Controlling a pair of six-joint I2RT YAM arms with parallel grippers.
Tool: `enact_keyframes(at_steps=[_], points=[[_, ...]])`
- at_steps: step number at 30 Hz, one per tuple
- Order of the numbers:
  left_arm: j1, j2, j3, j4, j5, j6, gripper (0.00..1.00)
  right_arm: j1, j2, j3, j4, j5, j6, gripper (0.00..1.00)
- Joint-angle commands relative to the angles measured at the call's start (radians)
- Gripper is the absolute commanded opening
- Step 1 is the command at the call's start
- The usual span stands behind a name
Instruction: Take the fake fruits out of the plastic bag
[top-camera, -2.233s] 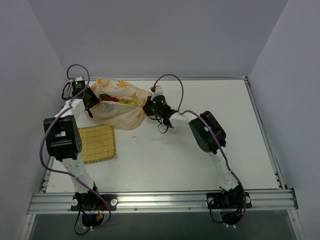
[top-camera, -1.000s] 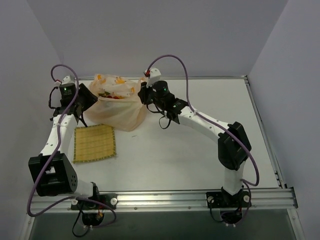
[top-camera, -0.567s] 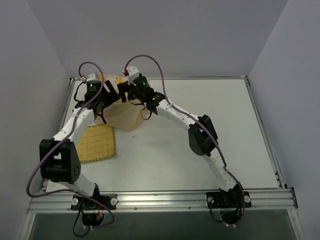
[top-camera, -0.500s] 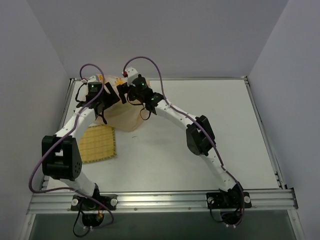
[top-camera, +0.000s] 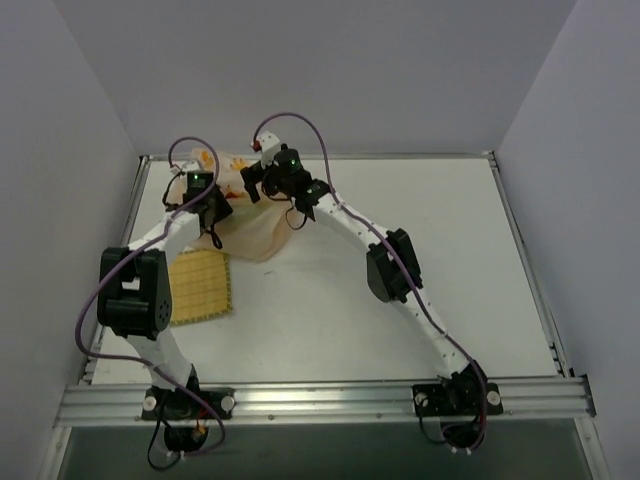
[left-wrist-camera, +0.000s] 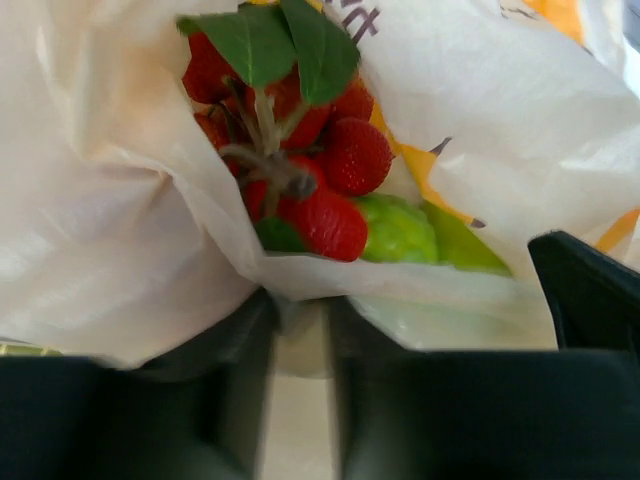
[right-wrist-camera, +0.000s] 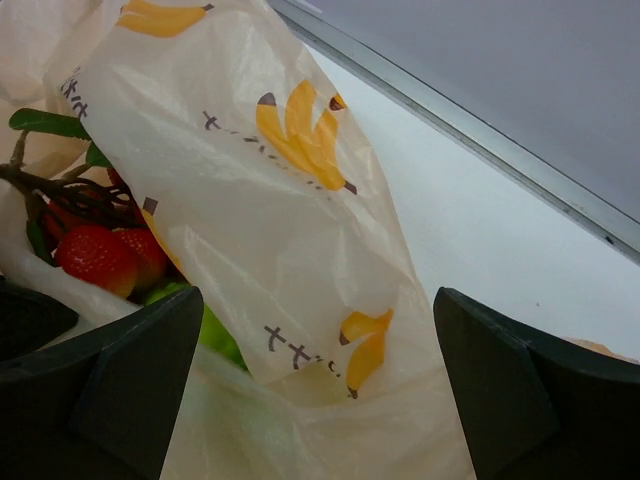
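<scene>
Straddling plastic bag (right-wrist-camera: 250, 200) flap: right gripper (right-wrist-camera: 315, 310), apart | left gripper (top-camera: 213, 208): cannot tell | flap partly covers fake fruits (left-wrist-camera: 340, 190) | mat (top-camera: 197, 285) beside

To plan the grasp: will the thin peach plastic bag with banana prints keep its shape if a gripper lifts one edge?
Probably not. The thin peach plastic bag is creased and sags in loose folds, so it looks floppy. It is likely light, but the glossy red strawberries and round green fruits inside could shift and pull it down.
</scene>
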Motion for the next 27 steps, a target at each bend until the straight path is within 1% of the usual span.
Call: enact_keyframes(at_steps=[1,3,4,6,8,9,10,11,12,14,15,18,19,22,26,27], points=[[-0.001,-0.021,-0.009,0.051,0.003,0.011,0.17,-0.013,0.047,0.076,0.017,-0.106,0.029,0.94],[-0.001,-0.058,-0.06,0.082,0.009,0.005,0.03,-0.025,0.076,0.096,0.06,-0.168,0.085,0.93],[0.0,-0.072,-0.078,0.109,0.012,0.002,0.02,-0.034,0.09,0.097,0.078,-0.184,0.127,0.91],[-0.001,-0.102,-0.119,0.113,0.021,-0.006,0.02,-0.044,0.101,0.097,0.132,-0.23,0.163,0.88],[-0.003,-0.127,-0.15,0.125,0.028,-0.016,0.02,-0.05,0.11,0.097,0.179,-0.249,0.212,0.74],[-0.001,-0.153,-0.182,0.128,0.026,-0.019,0.02,-0.05,0.112,0.093,0.195,-0.251,0.224,0.64],[-0.001,-0.167,-0.196,0.134,0.028,-0.024,0.02,-0.05,0.11,0.09,0.21,-0.248,0.235,0.43],[-0.001,-0.181,-0.21,0.136,0.026,-0.033,0.02,-0.05,0.112,0.082,0.25,-0.244,0.259,0.34],[-0.001,-0.21,-0.233,0.139,0.029,-0.033,0.02,-0.05,0.109,0.059,0.274,-0.241,0.269,0.19],[0.0,-0.236,-0.248,0.14,0.029,-0.035,0.02,-0.042,0.092,0.031,0.342,-0.217,0.284,0.09],[0.0,-0.259,-0.253,0.133,0.032,-0.036,0.02,-0.041,0.086,0.019,0.362,-0.171,0.289,0.0],[0.01,-0.282,-0.253,0.122,0.034,-0.036,0.02,-0.033,0.067,0.004,0.405,-0.09,0.284,0.0],[0.014,-0.284,-0.255,0.117,0.037,-0.036,0.02,-0.033,0.06,0.008,0.414,-0.038,0.28,0.0],[0.028,-0.281,-0.262,0.114,0.046,-0.042,0.02,-0.041,0.061,0.034,0.417,0.041,0.248,0.0],[0.03,-0.258,-0.273,0.099,0.046,-0.061,0.02,-0.051,0.106,0.135,0.376,0.041,0.203,0.0],[0.03,-0.251,-0.278,0.091,0.046,-0.07,0.02,-0.051,0.112,0.133,0.373,0.041,0.194,0.0]])
